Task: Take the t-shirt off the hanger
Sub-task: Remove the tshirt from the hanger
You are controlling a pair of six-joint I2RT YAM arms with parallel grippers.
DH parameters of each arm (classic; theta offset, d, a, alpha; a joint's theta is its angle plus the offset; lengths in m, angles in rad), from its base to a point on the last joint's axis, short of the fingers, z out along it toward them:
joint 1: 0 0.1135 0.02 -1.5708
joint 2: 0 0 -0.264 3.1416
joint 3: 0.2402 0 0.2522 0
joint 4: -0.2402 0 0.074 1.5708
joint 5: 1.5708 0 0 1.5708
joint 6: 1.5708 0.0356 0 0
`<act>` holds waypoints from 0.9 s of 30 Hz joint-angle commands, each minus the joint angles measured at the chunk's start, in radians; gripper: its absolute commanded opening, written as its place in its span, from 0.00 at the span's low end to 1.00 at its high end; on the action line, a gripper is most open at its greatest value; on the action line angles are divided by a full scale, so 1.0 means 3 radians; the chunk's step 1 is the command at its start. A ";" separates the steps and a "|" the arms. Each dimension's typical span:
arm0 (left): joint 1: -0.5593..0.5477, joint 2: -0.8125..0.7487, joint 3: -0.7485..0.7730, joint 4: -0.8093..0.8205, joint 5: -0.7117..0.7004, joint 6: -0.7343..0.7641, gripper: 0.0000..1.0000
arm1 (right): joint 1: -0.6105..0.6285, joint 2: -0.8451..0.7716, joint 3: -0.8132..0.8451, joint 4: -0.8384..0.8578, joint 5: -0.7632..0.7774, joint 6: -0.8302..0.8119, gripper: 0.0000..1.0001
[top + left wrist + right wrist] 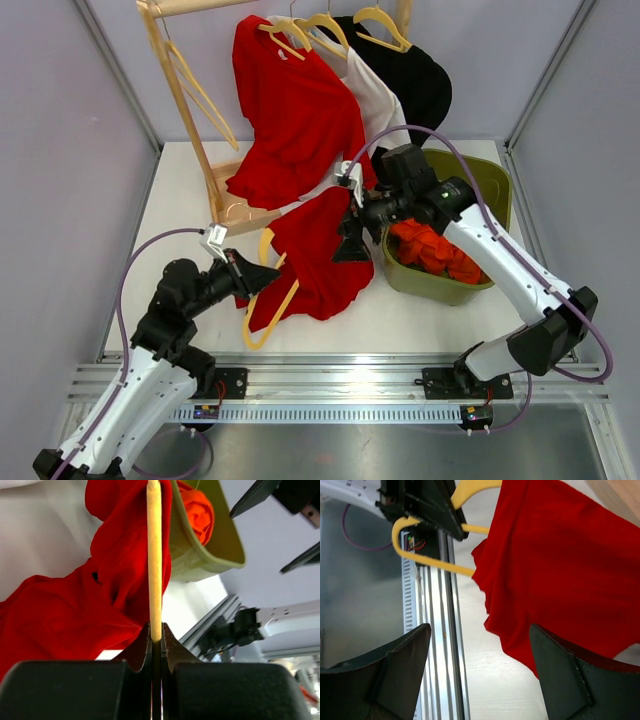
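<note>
A red t-shirt [320, 255] hangs partly on a yellow hanger [262, 318] low over the table's middle. My left gripper [262, 279] is shut on the hanger's bar; in the left wrist view the bar [155, 555] runs up from between the closed fingers, with the red shirt [65, 615] draped to its left. My right gripper [352, 240] is open, held just above the shirt's upper right part beside the bin. In the right wrist view its fingers [560, 675] stand wide apart with nothing between them; the shirt [560, 565] and hanger [432, 562] lie beyond.
An olive bin [495, 215] with orange-red clothes [435, 250] stands right of the shirt. A wooden rack [185, 105] at the back holds red [295, 110], white [375, 100] and black [415, 75] shirts on hangers. Metal rails [340, 375] run along the near edge.
</note>
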 commanded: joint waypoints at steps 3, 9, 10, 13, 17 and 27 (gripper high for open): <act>0.0015 0.0004 -0.0076 0.0826 0.0006 -0.0549 0.00 | 0.0533 0.0018 -0.0102 0.0977 0.1098 0.0847 0.86; 0.0010 -0.0006 -0.0102 0.0913 -0.0015 -0.0632 0.00 | 0.0942 0.0177 -0.0123 0.1433 0.2051 0.1303 0.84; 0.0015 -0.0006 -0.0107 0.0908 -0.0015 -0.0642 0.00 | 0.0973 0.0192 -0.0113 0.1449 0.2133 0.1313 0.84; 0.0010 -0.0011 -0.0127 0.0923 -0.0030 -0.0657 0.00 | 0.1045 0.0284 -0.0062 0.1444 0.2221 0.1313 0.82; 0.0010 -0.0017 -0.0132 0.0943 -0.0046 -0.0667 0.00 | 0.1172 0.0438 -0.0021 0.1398 0.2395 0.1293 0.76; 0.0015 -0.0057 -0.0137 0.0846 -0.0122 -0.0566 0.00 | 0.1193 0.0551 0.0138 0.1183 0.2507 0.1155 0.04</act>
